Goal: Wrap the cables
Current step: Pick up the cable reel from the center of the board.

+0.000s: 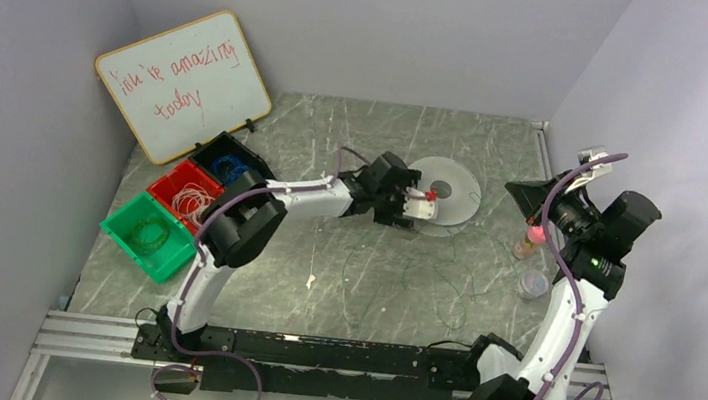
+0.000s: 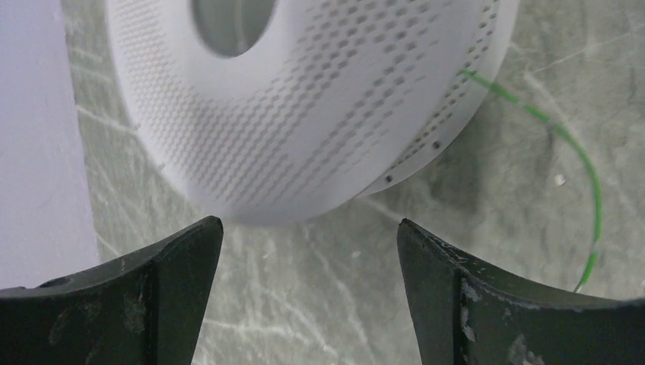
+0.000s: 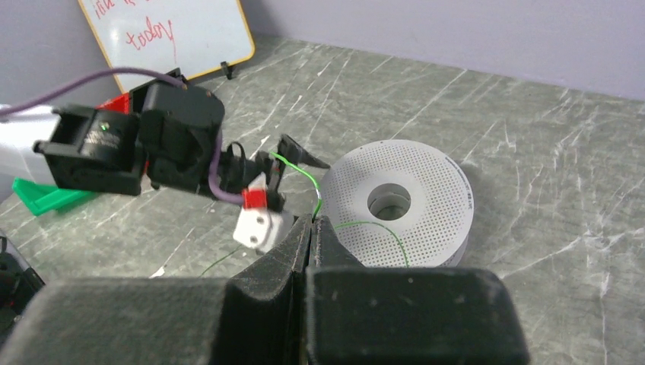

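The white perforated plastic spool [image 2: 304, 114] runs past the top edge of the left wrist view, where the thin dark-green wire [image 2: 586, 175] is lost behind one of the left arm's dark fingers [image 2: 487, 304]. From above, its strands on the grey marbled surface [image 1: 337, 138] are too fine to trace. The right arm's shut fingers [image 3: 297, 251], blurred, hide whether they pinch it.

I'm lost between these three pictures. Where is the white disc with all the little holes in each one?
Top external: the white perforated disc lies centre, toward the back, just right of the left gripper.
Left wrist: the disc fills the top, beyond the open left gripper.
Right wrist: the disc sits centre-right, past the shut right gripper pinching the green wire.
Shared landmark: the left gripper, beside the disc in every view.
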### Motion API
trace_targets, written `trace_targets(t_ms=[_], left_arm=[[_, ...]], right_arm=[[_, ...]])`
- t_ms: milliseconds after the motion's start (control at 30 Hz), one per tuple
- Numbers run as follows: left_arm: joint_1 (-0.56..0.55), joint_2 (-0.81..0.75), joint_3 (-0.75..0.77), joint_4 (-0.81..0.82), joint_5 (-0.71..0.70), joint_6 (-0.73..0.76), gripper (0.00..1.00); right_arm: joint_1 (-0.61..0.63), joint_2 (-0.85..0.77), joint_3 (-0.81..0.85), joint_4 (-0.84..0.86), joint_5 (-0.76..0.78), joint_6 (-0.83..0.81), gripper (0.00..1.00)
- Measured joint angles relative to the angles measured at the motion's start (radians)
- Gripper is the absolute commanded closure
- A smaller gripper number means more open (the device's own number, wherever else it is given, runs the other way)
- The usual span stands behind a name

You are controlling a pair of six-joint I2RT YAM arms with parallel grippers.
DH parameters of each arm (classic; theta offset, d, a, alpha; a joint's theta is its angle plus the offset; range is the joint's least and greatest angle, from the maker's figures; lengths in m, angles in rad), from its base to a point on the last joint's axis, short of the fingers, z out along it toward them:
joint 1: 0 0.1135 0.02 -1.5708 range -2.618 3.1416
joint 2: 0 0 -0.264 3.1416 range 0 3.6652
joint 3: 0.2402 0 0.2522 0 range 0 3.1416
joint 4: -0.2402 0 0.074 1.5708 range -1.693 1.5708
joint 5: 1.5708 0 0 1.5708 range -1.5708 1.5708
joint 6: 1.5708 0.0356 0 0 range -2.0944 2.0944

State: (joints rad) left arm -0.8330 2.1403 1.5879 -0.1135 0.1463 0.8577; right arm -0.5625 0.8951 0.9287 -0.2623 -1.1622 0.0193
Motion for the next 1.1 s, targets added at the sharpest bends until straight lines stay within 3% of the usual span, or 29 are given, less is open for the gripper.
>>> trace_targets(t_ms=[433,600,667,767,800,833,867,1100], left_arm=[[-0.088,0.082,-0.067,0.356,-0.153,0.110,0.11],[-0.109,0.088,-0.122,0.465,-0.186,0.154,0.16],[-0.117,0.097,-0.128,0.502,-0.197,0.169,0.22],[-0.126,0.109,-0.128,0.528,-0.208,0.177,0.38],[-0.129,0.113,-0.128,0.535,-0.212,0.179,0.48],[-0.130,0.115,-0.128,0.536,-0.216,0.177,0.67],[-0.131,0.116,-0.128,0.536,-0.221,0.177,0.77],[-0.125,0.111,-0.076,0.583,-0.276,0.195,0.85]], right_arm=[[-0.003,0.020,0.000,-0.004,-0.028,0.011,1.00],[-0.003,0.028,0.000,-0.005,-0.030,0.012,1.00],[-0.003,0.029,0.000,-0.005,-0.030,0.012,1.00],[-0.003,0.029,0.000,-0.005,-0.030,0.013,1.00],[-0.003,0.029,0.000,-0.005,-0.030,0.014,1.00],[-0.003,0.029,0.000,-0.005,-0.030,0.015,1.00],[-0.003,0.029,0.000,-0.005,-0.030,0.016,1.00],[-0.004,0.040,0.000,-0.005,-0.032,0.019,1.00]])
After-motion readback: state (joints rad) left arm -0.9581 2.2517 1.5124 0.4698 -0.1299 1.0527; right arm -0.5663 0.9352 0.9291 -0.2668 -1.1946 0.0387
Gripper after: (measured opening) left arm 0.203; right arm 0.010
